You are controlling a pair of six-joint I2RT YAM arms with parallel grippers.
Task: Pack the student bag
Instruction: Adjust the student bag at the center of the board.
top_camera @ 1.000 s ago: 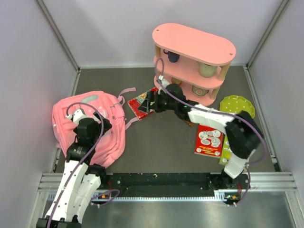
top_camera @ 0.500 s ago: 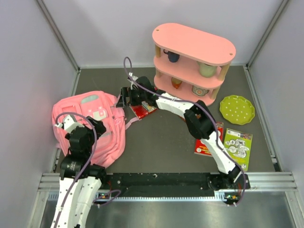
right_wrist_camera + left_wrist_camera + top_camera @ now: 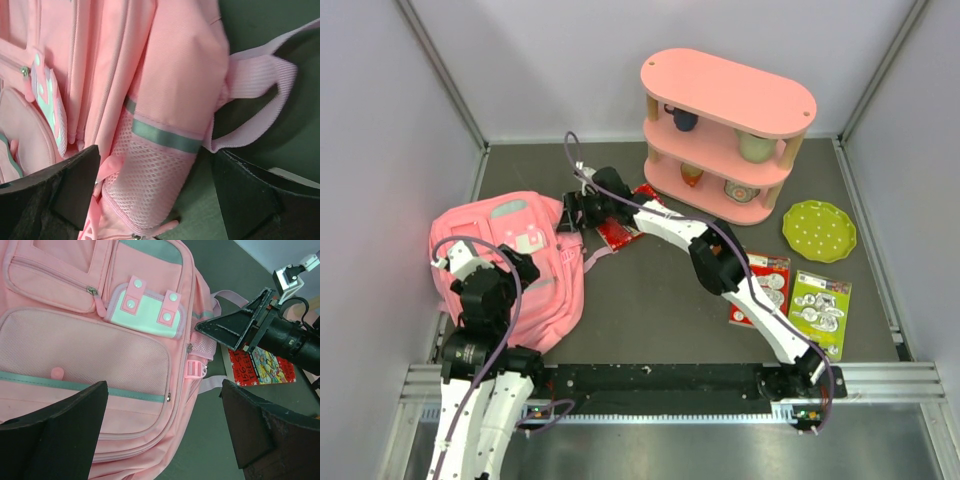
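Poised at the bag (image 3: 555, 290), both grippers wide.
Hovering with left gripper (image 3: 162, 390) spread over the front pockets, gripping nothing; right gripper (image 3: 155, 152) likewise spread, flanking the mesh side pocket (image 3: 150, 185), with a strap (image 3: 255, 75) just beside one finger. Around them: bag front-up at the table's (image 3: 640, 300) left side, red book (image 3: 617, 235) just beside it under the right arm, shelf (image 3: 728, 100) farther back.

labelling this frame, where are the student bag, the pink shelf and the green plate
student bag (image 3: 552, 285), top external view, front panel
pink shelf (image 3: 728, 92), top external view, top board
green plate (image 3: 818, 231), top external view, bare centre
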